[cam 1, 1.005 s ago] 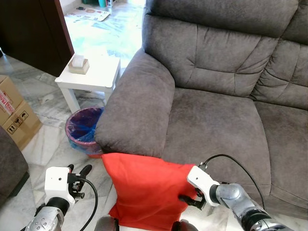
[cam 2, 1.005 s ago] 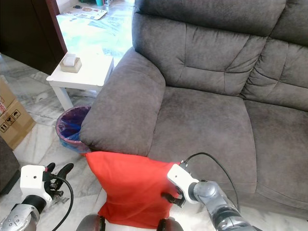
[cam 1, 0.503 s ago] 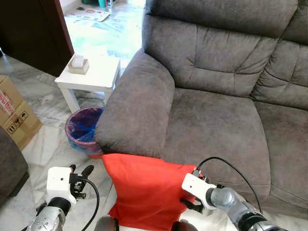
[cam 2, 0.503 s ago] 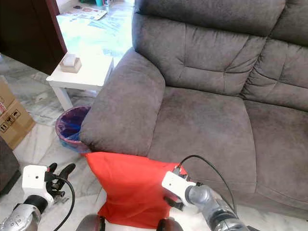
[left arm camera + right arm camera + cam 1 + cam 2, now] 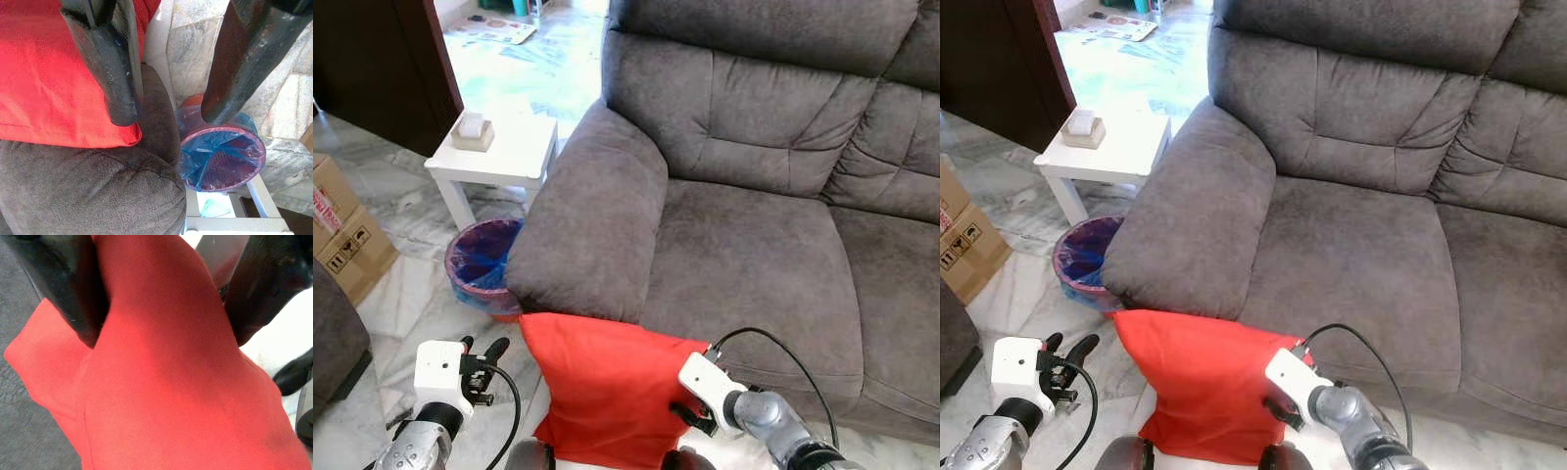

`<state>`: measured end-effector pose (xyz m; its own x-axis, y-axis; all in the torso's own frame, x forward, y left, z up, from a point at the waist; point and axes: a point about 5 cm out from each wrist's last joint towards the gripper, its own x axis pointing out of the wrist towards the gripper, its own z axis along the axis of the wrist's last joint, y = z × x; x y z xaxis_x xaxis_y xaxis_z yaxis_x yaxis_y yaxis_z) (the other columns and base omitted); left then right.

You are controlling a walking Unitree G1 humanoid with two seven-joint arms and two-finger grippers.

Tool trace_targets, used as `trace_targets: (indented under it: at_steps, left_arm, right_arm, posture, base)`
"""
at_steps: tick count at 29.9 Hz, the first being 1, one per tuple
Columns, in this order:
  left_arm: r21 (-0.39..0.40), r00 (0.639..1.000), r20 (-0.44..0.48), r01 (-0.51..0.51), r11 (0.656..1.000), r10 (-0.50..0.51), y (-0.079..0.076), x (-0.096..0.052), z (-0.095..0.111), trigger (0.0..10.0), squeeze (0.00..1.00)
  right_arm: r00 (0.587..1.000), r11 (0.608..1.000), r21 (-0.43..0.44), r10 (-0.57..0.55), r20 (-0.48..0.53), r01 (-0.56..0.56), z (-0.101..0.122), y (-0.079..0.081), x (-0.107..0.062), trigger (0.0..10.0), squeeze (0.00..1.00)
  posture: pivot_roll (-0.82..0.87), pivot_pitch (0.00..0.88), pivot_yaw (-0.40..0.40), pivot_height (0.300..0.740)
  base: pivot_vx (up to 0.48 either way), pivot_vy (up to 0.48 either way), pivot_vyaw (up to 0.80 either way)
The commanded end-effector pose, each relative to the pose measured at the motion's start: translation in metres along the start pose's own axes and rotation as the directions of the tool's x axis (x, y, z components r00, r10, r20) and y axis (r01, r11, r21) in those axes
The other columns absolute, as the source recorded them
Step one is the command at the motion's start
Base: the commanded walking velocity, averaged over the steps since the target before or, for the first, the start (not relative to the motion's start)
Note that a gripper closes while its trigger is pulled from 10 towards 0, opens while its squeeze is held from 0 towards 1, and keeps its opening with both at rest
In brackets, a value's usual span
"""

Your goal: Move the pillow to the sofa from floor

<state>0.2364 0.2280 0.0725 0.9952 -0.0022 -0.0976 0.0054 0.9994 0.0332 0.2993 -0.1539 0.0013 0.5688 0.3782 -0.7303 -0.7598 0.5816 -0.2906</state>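
Marble floor [image 5: 411,294] below the sofa [image 5: 744,235]: my right gripper [image 5: 690,411] is open around the soft, light pillow [image 5: 607,392] edge; left gripper [image 5: 484,352] spread, empty.

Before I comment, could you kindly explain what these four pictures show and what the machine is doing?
This is a humanoid robot with two arms. Two pictures come from its head, looking down; two from cameras on its wrists. A red pillow leans on the floor against the grey sofa. The right gripper has its jaws around the pillow's edge, fabric bunched between them. The left gripper hangs open beside the pillow, touching nothing. Nearby stand a lined bin, a white side table and cardboard boxes.
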Motion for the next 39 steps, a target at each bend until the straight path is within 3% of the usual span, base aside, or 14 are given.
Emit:
trace_targets:
  at_steps: [1, 9, 11, 23, 39]
  left_arm:
    - [0.001, 1.0, -0.012, 0.001, 1.0, -0.001, 0.001, -0.003, -0.001, 10.0, 0.0]
    - [0.001, 1.0, -0.011, 0.004, 1.0, -0.004, 0.0, -0.002, -0.001, 10.0, 0.0]
    - [0.003, 1.0, -0.012, 0.008, 1.0, -0.008, 0.0, -0.002, -0.001, 10.0, 0.0]
    - [0.003, 1.0, -0.004, 0.003, 1.0, -0.003, 0.0, 0.0, 0.001, 10.0, 0.0]
    - [0.003, 1.0, 0.004, 0.002, 1.0, -0.002, 0.0, 0.003, 0.002, 10.0, 0.0]
  right_arm:
    - [0.999, 1.0, -0.02, 0.018, -0.04, -0.018, -0.01, 0.006, 0.0, 0.0, 0.0]
    - [0.999, 1.0, -0.006, -0.002, -0.033, 0.002, -0.009, 0.003, -0.001, 0.0, 0.0]
    - [0.999, 0.999, -0.04, -0.015, -0.046, 0.013, -0.009, 0.002, -0.001, 0.0, 0.0]
    - [1.0, 0.996, 0.08, -0.025, 0.003, 0.025, -0.005, 0.0, -0.001, 0.0, 0.0]
    - [1.0, 0.995, 0.095, 0.013, 0.021, -0.015, -0.008, 0.012, 0.002, 0.0, 0.0]
  posture:
    - [0.3, 0.187, -0.074, 0.638]
    - [0.3, 0.186, -0.073, 0.638]
    - [0.3, 0.186, -0.071, 0.638]
    - [0.3, 0.178, -0.072, 0.638]
    - [0.28, 0.173, -0.068, 0.638]
  base:
    - [0.0, 0.0, 0.0]
    - [0.0, 0.0, 0.0]
    - [0.0, 0.0, 0.0]
    - [0.0, 0.0, 0.0]
    - [0.0, 0.0, 0.0]
